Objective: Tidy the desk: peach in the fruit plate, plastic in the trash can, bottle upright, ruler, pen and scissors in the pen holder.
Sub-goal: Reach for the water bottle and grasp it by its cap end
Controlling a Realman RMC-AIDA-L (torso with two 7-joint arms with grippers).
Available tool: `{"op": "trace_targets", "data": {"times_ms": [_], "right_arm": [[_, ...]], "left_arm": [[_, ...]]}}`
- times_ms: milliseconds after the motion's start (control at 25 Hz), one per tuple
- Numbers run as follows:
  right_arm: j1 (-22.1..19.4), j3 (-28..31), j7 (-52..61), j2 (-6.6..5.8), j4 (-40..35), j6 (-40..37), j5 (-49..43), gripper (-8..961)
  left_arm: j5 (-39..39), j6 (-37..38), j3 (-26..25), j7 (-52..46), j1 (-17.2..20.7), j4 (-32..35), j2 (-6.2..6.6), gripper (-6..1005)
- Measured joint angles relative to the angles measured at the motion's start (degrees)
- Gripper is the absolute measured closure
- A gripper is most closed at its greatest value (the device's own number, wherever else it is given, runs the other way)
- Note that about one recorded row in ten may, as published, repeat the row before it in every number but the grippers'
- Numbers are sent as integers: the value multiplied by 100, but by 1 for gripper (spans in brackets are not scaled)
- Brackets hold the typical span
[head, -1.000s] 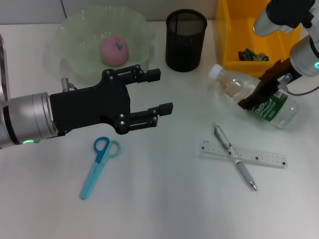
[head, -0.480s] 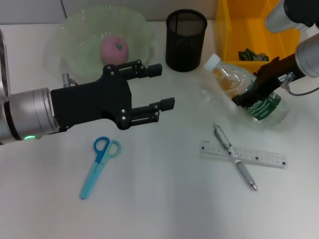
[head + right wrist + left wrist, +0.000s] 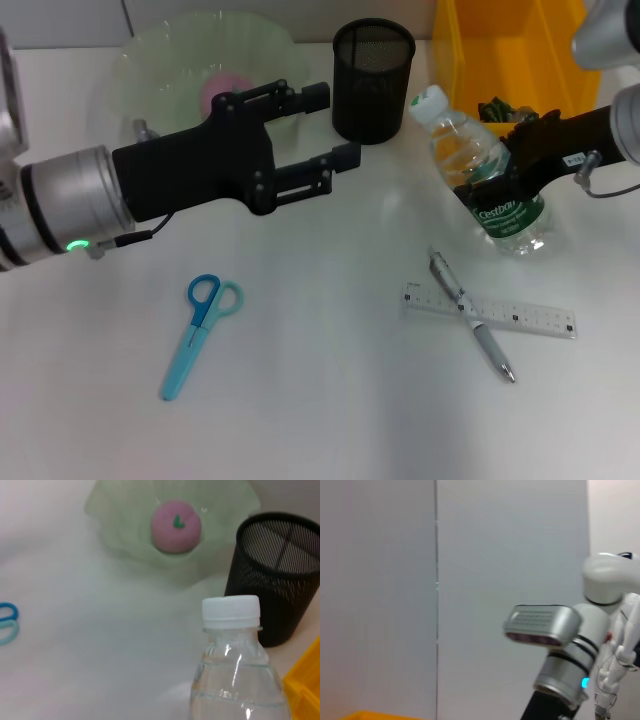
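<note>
On the white desk (image 3: pixel 330 400), the bottle (image 3: pixel 478 178) sits beside the yellow trash can (image 3: pixel 465 80), clamped in the right gripper (image 3: pixel 500 172), its long axis tilted, cap leaning toward the pen holder (image 3: pixel 372 80) (nearly upright). The left gripper (image 3: pixel 328 128) hovers open, well apart.

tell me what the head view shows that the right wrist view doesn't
Only the head view: the clear plastic ruler with the silver pen lying across it, the open left tool, and the right tool clamping the bottle. Only the right wrist view: the pink peach unobstructed. Both: clear water bottle, black mesh pen holder, green plate, yellow bin, blue scissors.
</note>
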Motion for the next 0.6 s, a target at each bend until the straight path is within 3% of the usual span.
{"op": "trace_targets", "data": {"times_ms": [280,600], "right_arm": [[-276,12,-479,2,-120,-2,449,168],[-371,64,-790,0,-153,-49,828,168]], "left_arm": [[-1,-665,198,-653,-259,-60,4,303],[-13,-770,363,-663,-363,-88,-9,304]]}}
